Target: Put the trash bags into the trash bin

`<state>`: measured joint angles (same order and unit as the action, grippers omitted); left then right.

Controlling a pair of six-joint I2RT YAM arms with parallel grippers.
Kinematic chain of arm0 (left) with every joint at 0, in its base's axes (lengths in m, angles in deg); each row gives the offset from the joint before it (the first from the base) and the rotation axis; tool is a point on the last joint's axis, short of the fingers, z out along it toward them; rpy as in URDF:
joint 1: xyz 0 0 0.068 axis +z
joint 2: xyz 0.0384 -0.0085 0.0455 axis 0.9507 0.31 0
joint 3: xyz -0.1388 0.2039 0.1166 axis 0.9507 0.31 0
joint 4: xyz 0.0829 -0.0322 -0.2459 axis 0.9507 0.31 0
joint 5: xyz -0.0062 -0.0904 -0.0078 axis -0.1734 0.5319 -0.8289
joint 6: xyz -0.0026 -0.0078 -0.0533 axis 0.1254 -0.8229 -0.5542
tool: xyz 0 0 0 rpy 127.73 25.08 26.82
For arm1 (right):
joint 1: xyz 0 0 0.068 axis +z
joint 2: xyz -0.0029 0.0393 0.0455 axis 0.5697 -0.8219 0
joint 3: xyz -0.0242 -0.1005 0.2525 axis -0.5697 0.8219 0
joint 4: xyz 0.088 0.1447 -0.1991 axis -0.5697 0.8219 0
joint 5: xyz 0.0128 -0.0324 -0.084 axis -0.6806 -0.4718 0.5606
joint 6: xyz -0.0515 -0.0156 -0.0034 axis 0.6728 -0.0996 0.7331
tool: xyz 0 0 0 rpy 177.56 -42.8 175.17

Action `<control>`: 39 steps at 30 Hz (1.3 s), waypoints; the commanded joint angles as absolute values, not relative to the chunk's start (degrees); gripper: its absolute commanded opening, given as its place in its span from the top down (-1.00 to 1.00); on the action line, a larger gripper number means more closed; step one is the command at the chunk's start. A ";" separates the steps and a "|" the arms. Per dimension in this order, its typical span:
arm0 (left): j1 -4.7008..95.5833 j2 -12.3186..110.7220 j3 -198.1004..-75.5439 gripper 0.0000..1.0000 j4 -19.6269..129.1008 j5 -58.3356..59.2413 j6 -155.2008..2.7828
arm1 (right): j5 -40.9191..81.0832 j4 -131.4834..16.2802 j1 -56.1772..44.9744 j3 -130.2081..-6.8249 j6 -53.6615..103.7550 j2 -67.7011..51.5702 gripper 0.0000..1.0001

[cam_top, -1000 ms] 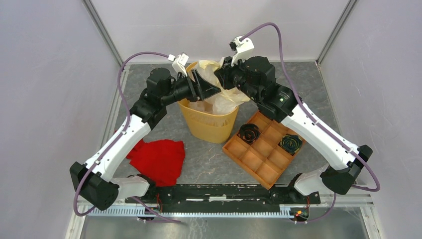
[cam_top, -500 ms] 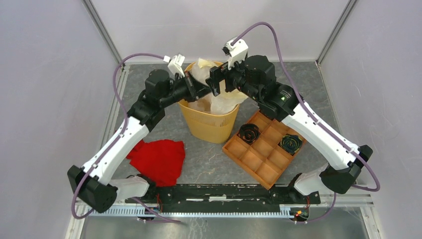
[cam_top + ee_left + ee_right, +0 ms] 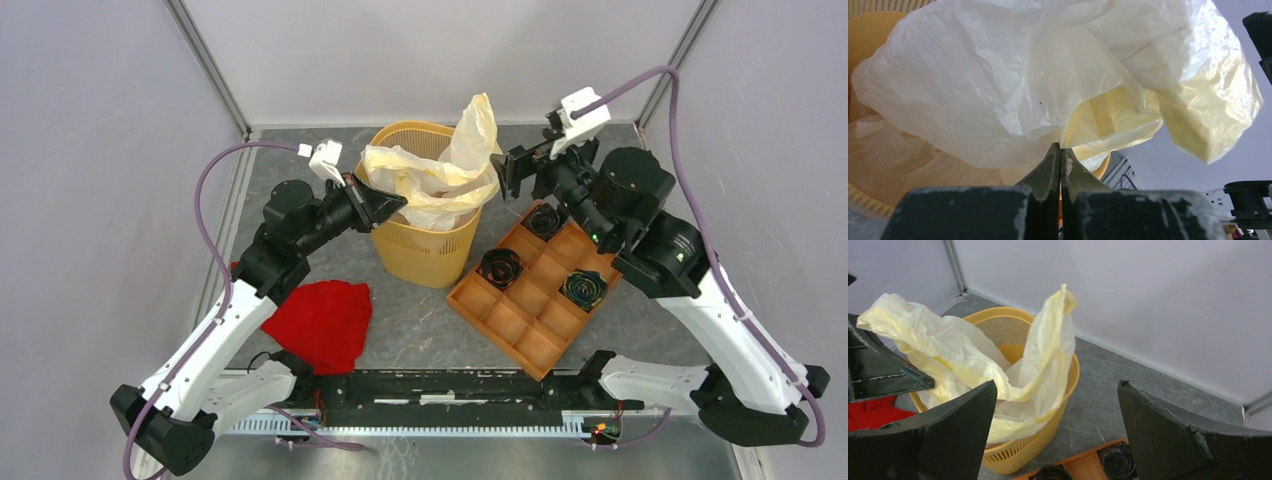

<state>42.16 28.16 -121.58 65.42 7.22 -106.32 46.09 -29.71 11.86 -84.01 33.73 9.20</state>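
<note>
I sit in a robotics lab test cell: plain pale walls, aluminium corner posts, grey worktop, black mounting rail, looping purple cables.

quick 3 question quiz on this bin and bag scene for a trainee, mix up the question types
1. True or false: the left jaws are shut on the trash bag.
2. Where does the red cloth lie? A) in the tray B) on the table beside the left arm C) draped over the right arm
3. Fill in: the right jaws stand ____ beside the trash bin, holding nothing.
Key: 1 true; 2 B; 3 open.
</note>
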 commanded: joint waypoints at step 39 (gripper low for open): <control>41.88 26.18 -138.93 -0.47 85.18 4.02 -103.65 | 40.29 -47.62 11.77 -60.94 6.60 16.67 0.99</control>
<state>42.16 23.90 -135.76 79.36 9.25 -107.11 41.20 -44.39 11.75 -59.67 5.40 16.70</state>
